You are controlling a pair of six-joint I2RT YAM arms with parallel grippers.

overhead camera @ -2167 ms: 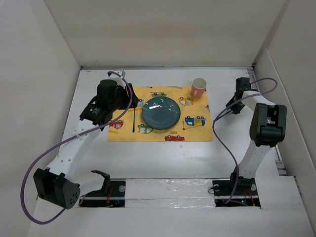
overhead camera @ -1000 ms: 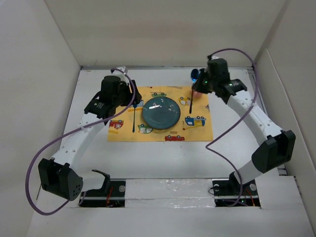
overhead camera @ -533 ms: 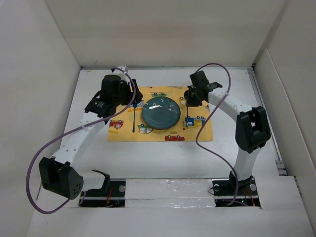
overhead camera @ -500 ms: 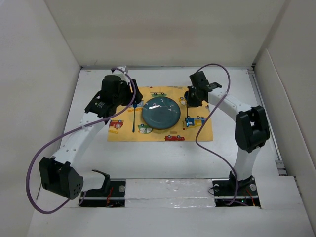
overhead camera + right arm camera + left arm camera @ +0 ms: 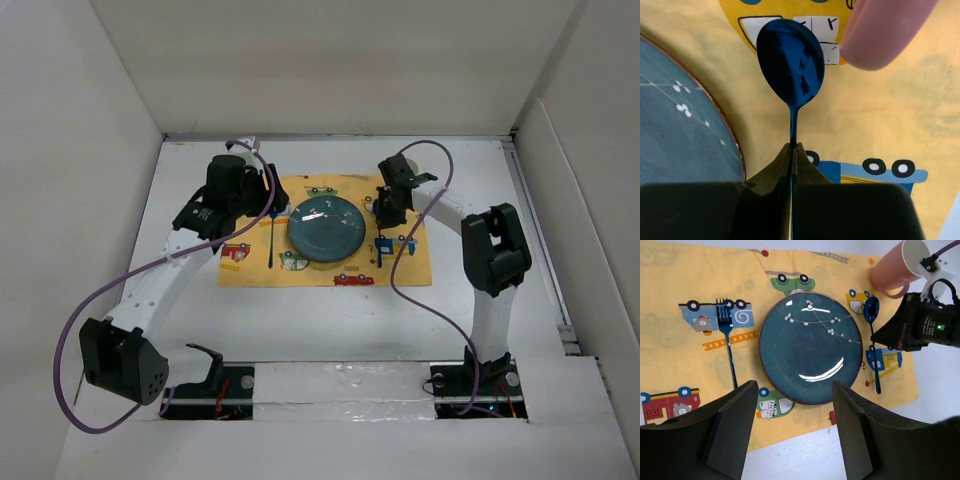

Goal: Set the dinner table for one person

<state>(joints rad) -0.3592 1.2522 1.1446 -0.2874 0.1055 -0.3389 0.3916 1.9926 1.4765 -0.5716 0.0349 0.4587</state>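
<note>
One spoon (image 5: 790, 62), bowl twd back, clamped by right pincer (image 5: 791, 148) (left pincer (image 5: 794, 390) wide).

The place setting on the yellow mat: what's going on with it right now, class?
The right gripper is shut on the handle of the blue spoon, holding it just right of the dark blue plate, its bowl beside the pink cup. Whether the spoon touches the yellow mat cannot be told. The blue fork lies on the mat left of the plate. The left gripper hangs open above the setting, holding nothing.
</note>
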